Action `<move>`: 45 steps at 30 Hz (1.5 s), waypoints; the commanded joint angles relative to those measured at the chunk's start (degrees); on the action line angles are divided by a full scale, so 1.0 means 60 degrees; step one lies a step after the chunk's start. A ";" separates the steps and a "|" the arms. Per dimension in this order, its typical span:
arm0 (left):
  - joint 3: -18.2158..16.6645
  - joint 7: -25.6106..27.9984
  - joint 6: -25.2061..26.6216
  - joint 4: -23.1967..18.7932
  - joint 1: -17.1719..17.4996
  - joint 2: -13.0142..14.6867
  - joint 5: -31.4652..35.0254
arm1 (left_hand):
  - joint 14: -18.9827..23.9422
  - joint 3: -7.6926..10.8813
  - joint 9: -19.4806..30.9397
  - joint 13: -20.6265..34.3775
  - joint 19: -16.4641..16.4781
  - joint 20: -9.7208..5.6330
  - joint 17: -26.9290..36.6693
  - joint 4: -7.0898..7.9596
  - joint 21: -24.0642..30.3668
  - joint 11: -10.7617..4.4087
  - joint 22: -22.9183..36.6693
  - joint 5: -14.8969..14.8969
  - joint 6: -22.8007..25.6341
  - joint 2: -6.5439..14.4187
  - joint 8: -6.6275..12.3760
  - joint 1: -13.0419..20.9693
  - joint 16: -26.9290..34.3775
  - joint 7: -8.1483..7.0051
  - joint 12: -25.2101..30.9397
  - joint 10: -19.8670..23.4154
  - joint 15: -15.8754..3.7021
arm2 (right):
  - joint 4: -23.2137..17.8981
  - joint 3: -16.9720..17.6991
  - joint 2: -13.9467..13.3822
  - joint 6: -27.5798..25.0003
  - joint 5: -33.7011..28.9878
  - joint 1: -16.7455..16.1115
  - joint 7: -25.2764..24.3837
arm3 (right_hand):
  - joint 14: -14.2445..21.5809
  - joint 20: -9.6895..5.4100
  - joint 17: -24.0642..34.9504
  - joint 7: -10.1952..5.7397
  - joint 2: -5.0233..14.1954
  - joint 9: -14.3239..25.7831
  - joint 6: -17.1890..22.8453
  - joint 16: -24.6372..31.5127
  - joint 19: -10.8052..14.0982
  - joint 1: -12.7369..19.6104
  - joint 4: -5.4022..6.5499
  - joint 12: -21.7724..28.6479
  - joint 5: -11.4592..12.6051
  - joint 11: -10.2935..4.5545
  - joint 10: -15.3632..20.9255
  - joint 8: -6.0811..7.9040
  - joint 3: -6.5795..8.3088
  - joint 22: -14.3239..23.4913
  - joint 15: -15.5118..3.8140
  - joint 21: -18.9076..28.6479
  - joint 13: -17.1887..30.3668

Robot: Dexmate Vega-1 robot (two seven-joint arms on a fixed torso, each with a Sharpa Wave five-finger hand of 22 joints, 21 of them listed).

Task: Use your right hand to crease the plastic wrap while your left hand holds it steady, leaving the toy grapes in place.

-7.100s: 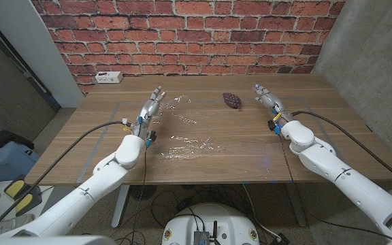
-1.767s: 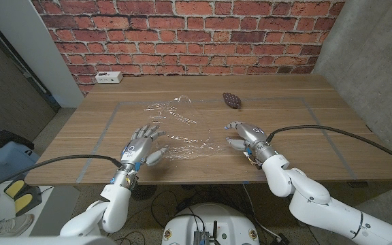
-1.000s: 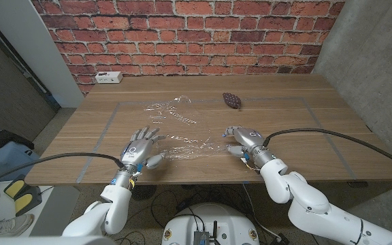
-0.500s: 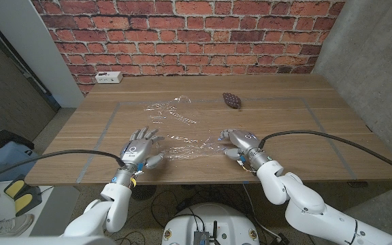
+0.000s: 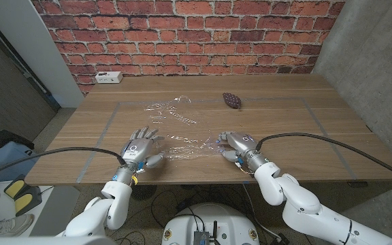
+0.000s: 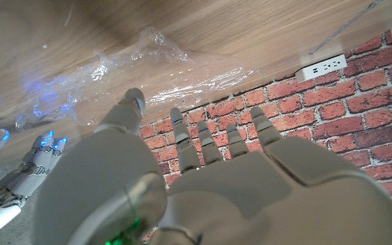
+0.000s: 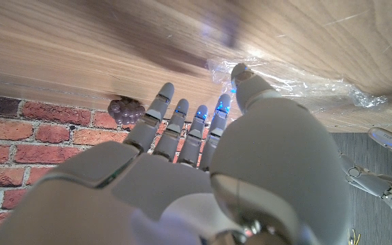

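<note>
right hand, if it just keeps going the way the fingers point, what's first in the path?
Likely the plastic wrap: the right hand sits at its near right edge, fingers aimed up-left across the sheet. The toy grapes lie off that line, farther back. Height above the table is unclear.

Clear glinting plastic wrap (image 5: 175,126), dark purple toy grapes (image 5: 232,101), brown wooden table (image 5: 284,129), red brick wall (image 5: 182,34).

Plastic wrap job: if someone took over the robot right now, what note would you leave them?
Left hand: fingers spread, at the plastic wrap's near left edge, holding nothing.
Right hand: fingers apart at the wrap's near right edge, no grip visible.
Toy grapes: on the table beyond the wrap, apart from both hands.
Done: both hands are at the wrap.
Left: steady with the left, crease with the right.
</note>
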 commanded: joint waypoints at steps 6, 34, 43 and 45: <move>0.0066 -0.0023 0.0136 -0.0119 -0.0056 0.0127 -0.0160 | 0.0017 -0.0085 0.0052 0.0025 0.0050 -0.0041 0.0028 0.0019 -0.0033 0.0060 0.0029 0.0077 -0.0091 0.0001 -0.0061 0.0131 -0.0027 -0.0034 -0.0031 0.0008 -0.0002 | 0.0673 -0.0183 0.0251 0.0348 -0.0181 0.0202 -0.0357 | 0.0254 -0.0031 0.0074 0.0030 0.0097 0.0022 0.0501 0.0144 0.0168 0.0328 0.0056 -0.0009 0.0066 -0.0066 0.0354 0.0201 -0.0133 0.0063 -0.1220 0.0055 0.0037; 0.0196 -0.0425 0.0436 -0.0308 -0.0076 0.0482 -0.0297 | -0.0265 -0.0473 0.0065 0.0037 -0.0085 0.0002 0.0038 0.0188 -0.0208 0.0139 0.0042 0.0088 -0.0625 -0.0144 -0.0440 0.0016 -0.0089 -0.0066 -0.0201 -0.0382 0.0183 | 0.1721 -0.0453 0.0839 0.0999 -0.0209 0.0652 -0.1186 | 0.0848 -0.0334 0.0300 0.0567 0.0743 0.0084 0.3489 0.0653 0.0530 0.0706 0.0236 0.0242 -0.0146 -0.0148 0.1897 0.1219 -0.0909 0.0104 -0.1615 0.0150 0.0064; 0.0589 -0.1012 0.0703 -0.0256 -0.0518 0.0629 0.0110 | -0.0385 -0.0713 0.0070 0.0045 -0.0091 0.0026 0.0044 0.0155 -0.0264 0.0136 0.0045 0.0174 -0.0459 -0.0457 -0.0365 -0.0011 -0.0089 -0.0510 -0.0229 -0.0514 0.0250 | 0.1782 -0.0344 0.0998 0.1171 0.0012 0.0639 -0.1675 | 0.0854 -0.0435 0.0386 0.0836 0.0987 0.0238 0.3357 0.0734 0.0565 0.0740 0.0304 0.0188 -0.0127 -0.0074 0.1928 0.1257 -0.1010 0.0113 -0.1600 0.0171 0.0076; 0.0712 -0.1227 0.0822 -0.0257 -0.0650 0.0664 0.0272 | -0.0392 -0.0720 0.0073 0.0046 -0.0083 0.0012 0.0044 0.0147 -0.0267 0.0120 0.0045 0.0189 -0.0383 -0.0460 -0.0336 0.0019 -0.0087 -0.0519 -0.0229 -0.0523 0.0237 | 0.1781 -0.0309 0.1016 0.1192 0.0066 0.0624 -0.1766 | 0.0862 -0.0431 0.0397 0.0846 0.1007 0.0268 0.3365 0.0749 0.0570 0.0751 0.0302 0.0184 -0.0123 -0.0073 0.1943 0.1281 -0.1028 0.0114 -0.1583 0.0174 0.0078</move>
